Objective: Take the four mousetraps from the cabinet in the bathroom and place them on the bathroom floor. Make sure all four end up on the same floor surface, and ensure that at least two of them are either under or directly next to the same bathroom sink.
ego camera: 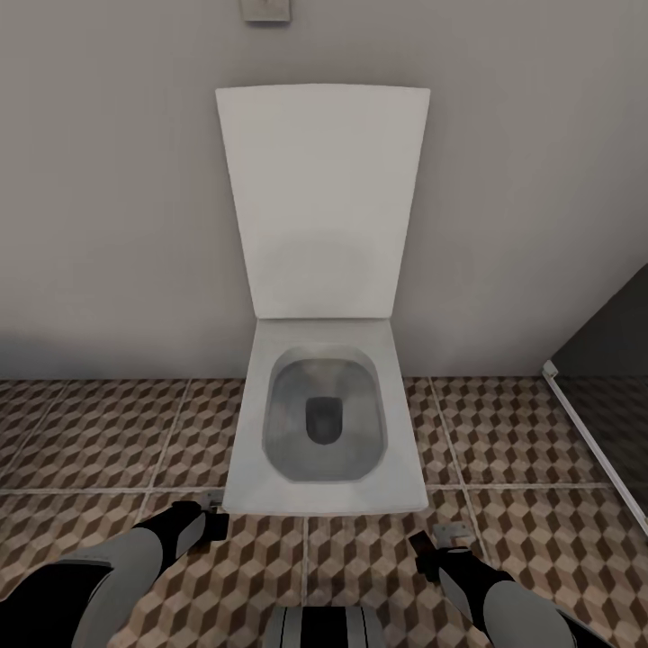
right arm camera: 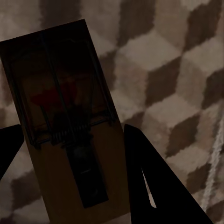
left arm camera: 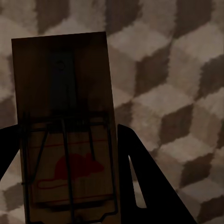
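1. Left gripper (ego camera: 214, 515): at 7 o'clock in the head view, low over the bathroom floor (ego camera: 99, 432) just beside the near left corner of the toilet (ego camera: 324, 450); in the left wrist view its fingers (left arm camera: 154, 186) stand on either side of a mousetrap (left arm camera: 65, 126), closed onto the board's long edges.
2. Right gripper (ego camera: 432, 549): at 5 o'clock in the head view, near the toilet's front right corner; in the right wrist view its dark fingers (right arm camera: 158, 186) flank a second mousetrap (right arm camera: 70, 126), held the same way, board tilted slightly.
3. Handling, by judgement: each trap is a light, stiff, flat board; hold by the bare long edges, away from the wire bar and the red bait mark; the sprung wire is the fragile and hazardous part.
4. Location: both traps hang over patterned tile, not yet set down.
5. Edges and room: wall (ego camera: 108, 225) at 12 o'clock; toilet bowl central; a glass panel edge (ego camera: 594, 450) runs at 3 to 4 o'clock; open tile lies at 9 o'clock and between 4 and 5 o'clock.
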You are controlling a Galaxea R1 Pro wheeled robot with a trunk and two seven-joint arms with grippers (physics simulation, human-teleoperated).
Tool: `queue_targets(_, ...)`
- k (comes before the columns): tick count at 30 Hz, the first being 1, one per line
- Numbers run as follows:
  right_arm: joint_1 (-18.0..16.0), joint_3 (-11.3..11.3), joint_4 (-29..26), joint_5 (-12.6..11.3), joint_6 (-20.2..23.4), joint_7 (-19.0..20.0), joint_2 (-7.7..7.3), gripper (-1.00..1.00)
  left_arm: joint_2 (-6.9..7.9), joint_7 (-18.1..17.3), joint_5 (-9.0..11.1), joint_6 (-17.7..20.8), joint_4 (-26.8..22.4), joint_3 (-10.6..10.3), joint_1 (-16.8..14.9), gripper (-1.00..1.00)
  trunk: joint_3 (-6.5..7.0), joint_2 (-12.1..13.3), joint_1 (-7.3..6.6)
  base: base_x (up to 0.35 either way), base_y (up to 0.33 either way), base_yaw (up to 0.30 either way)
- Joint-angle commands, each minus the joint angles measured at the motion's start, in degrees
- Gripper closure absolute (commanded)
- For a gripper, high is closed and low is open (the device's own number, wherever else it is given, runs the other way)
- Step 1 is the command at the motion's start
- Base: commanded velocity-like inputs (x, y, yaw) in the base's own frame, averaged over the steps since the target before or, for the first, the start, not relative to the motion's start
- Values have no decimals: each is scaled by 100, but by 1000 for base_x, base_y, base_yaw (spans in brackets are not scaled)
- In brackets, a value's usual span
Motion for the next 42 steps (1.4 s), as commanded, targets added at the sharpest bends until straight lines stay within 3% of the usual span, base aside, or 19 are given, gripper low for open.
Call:
queue_targets(1,-1,-34,-8,60,29,-41,4,100,0,15,38,21,-3,-40,-2,100,-3,-1,-1,0,0,0)
queue_targets(20,-1,-25,-74,117,18,-41,-11,100,1,42,38,12,-3,-37,-2,100,-3,-1,-1,35,0,0)
queue_targets(24,-1,-23,-106,125,17,-50,-205,100,8,41,0,1,-3,-40,-2,100,-3,-1,-1,0,0,0)
queue_targets(28,-1,-31,-230,120,17,-50,-253,100,9,36,-25,-5,-8,-40,-2,100,-3,-1,-1,0,0,0)
queue_targets(42,-1,-26,-482,108,18,-50,-224,100,2,42,-53,-10,-78,-55,-2,100,-3,-1,-1,22,0,0)
